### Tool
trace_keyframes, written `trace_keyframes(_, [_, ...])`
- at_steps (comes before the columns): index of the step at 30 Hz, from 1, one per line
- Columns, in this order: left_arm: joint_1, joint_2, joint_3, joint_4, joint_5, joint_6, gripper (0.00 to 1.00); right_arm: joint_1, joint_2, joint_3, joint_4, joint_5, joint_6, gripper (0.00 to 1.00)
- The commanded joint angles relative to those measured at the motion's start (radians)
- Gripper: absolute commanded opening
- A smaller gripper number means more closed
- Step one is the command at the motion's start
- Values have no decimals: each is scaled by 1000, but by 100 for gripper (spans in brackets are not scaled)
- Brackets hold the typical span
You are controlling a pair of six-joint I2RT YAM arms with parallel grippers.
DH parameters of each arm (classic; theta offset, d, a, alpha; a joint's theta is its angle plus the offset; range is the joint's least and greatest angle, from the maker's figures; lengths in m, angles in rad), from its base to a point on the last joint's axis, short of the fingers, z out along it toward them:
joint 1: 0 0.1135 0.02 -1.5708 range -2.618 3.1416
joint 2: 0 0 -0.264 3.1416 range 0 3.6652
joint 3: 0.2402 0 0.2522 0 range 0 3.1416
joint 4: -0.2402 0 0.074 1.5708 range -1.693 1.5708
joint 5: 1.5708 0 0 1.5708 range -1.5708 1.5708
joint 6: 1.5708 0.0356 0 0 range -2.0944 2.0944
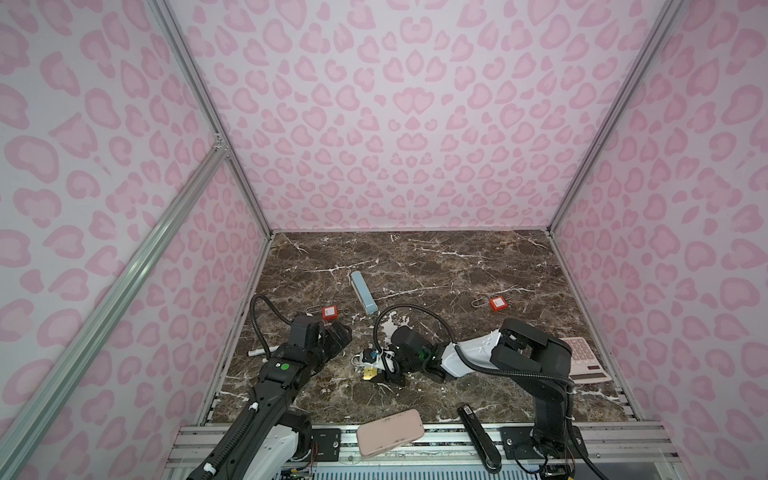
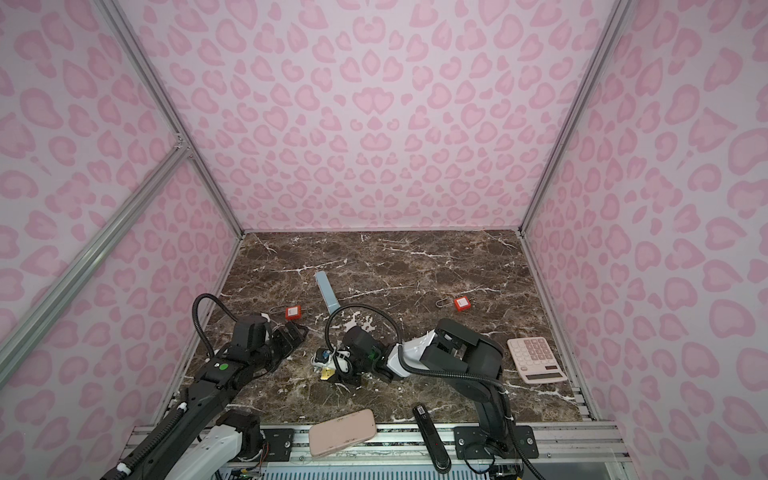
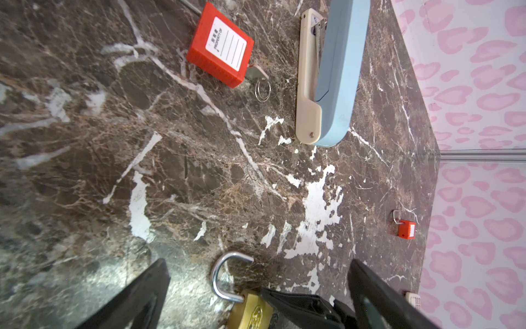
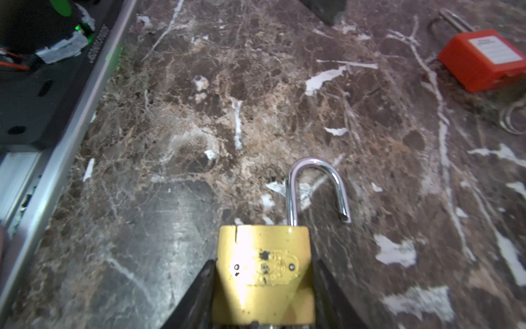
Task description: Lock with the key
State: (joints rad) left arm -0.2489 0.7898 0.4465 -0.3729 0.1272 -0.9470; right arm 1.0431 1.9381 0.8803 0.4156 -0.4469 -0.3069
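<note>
R tool (image 4: 263, 263) pinches the brass padlock (image 4: 264, 287) by both sides of its body, on the tabletop (image 4: 256, 99) nr the front edge, left of mid; shackle (image 4: 314, 176) open, free end clear of the body. L tool (image 3: 257, 265) just beside it on the shackle side, jaws wide apart. Red padlock (image 1: 329, 312) nr left edge, 2nd red padlock (image 1: 497, 304) twd right edge, blue stapler (image 1: 363, 291) btwn them.

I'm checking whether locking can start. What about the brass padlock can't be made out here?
- Keyhole end of the brass padlock: cut off by the right wrist view's edge.
- Any key in it: hidden by the right gripper in both top views.
</note>
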Motion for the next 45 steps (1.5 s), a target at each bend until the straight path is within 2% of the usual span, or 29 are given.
trace_keyframes(1, [0, -4, 25, 11, 13, -13, 99, -19, -21, -20, 108, -1, 64, 36])
trace_keyframes(8, [-7, 71, 85, 97, 93, -12, 96, -107, -106, -69, 170, -3, 172, 35])
trace_keyframes(10, [-25, 84, 106, 105, 83, 9, 96, -131, -129, -78, 175, -1, 195, 35])
trace_keyframes(12, [-46, 59, 97, 138, 51, 17, 96, -150, -150, -67, 143, 8, 200, 35])
trace_keyframes(15, [-52, 10, 57, 220, 65, 17, 95, -167, -175, -53, 102, 30, 197, 34])
trace_keyframes(21, [-58, 58, 52, 313, 245, 63, 92, -199, -199, -40, 115, 19, 242, 34])
trace_keyframes(25, [-60, 82, 43, 353, 273, 54, 90, -211, -203, -22, 139, 9, 276, 34])
trace_keyframes(32, [-66, 202, 81, 437, 359, 43, 80, -219, -214, -32, 268, -14, 374, 34])
trace_keyframes(40, [-71, 312, 101, 618, 437, -14, 66, -219, -221, -9, 268, -7, 369, 34])
trace_keyframes(45, [-80, 364, 123, 668, 418, -45, 60, -219, -229, -2, 274, -14, 374, 34])
